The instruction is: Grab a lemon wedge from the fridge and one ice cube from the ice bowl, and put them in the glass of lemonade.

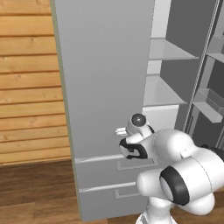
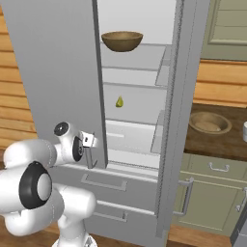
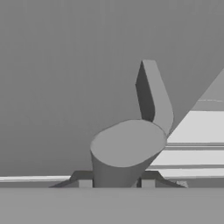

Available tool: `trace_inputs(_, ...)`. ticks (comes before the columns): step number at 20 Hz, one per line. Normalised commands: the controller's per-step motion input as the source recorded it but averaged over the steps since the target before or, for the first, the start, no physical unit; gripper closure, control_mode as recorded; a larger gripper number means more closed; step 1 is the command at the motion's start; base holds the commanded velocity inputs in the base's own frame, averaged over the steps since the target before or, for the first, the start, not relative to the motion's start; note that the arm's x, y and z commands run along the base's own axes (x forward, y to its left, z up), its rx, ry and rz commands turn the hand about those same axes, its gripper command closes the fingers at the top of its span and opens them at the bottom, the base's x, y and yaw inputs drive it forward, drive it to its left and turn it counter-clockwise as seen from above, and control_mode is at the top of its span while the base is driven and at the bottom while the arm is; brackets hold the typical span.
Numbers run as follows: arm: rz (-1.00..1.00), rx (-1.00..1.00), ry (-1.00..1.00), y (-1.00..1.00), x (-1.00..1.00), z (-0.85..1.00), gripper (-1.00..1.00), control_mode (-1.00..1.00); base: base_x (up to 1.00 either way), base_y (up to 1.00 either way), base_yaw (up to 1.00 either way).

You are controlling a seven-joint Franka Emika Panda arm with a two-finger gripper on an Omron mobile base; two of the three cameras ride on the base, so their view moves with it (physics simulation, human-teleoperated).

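Note:
The fridge (image 2: 53, 62) has its right door swung wide open, while the left door (image 1: 100, 65) faces me. On a middle shelf inside lies the lemon wedge (image 2: 119, 102), tiny and yellow-green. My gripper (image 2: 92, 144) is at the upper end of the left door's bar handle (image 2: 91, 158). In the hand view the handle's end (image 3: 127, 144) sits between the two fingertips (image 3: 85, 183), which press against its sides. The ice bowl (image 2: 210, 122), shallow and pale tan, rests on the dark counter at the right. The glass of lemonade (image 2: 244, 130) shows at the frame's right edge.
A darker, deeper brown bowl (image 2: 122, 41) stands on the top fridge shelf. The open right door (image 2: 176, 120) with its bins (image 1: 209, 103) stands between the shelves and the counter. Two drawers (image 2: 103, 183) run under the doors. A wooden wall (image 1: 26, 78) is left of the fridge.

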Motion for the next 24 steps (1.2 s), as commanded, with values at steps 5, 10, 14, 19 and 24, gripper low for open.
trace_inputs(5,0.00,0.01,0.00,0.32,-0.14,0.25,1.00,-1.00,0.00,0.00,0.00)
trace_inputs(10,0.03,0.01,-0.02,0.37,-0.49,0.37,1.00,-1.00,0.00,0.00,0.00)
trace_inputs(14,0.06,0.00,-0.03,0.54,-0.89,0.33,1.00,-1.00,0.00,0.00,0.00)
trace_inputs(19,0.11,0.00,-0.08,0.55,-1.00,0.15,1.00,-1.00,0.00,0.00,0.00)
trace_inputs(24,0.14,0.00,-0.04,0.47,-1.00,0.44,1.00,-1.00,0.00,0.00,0.00)
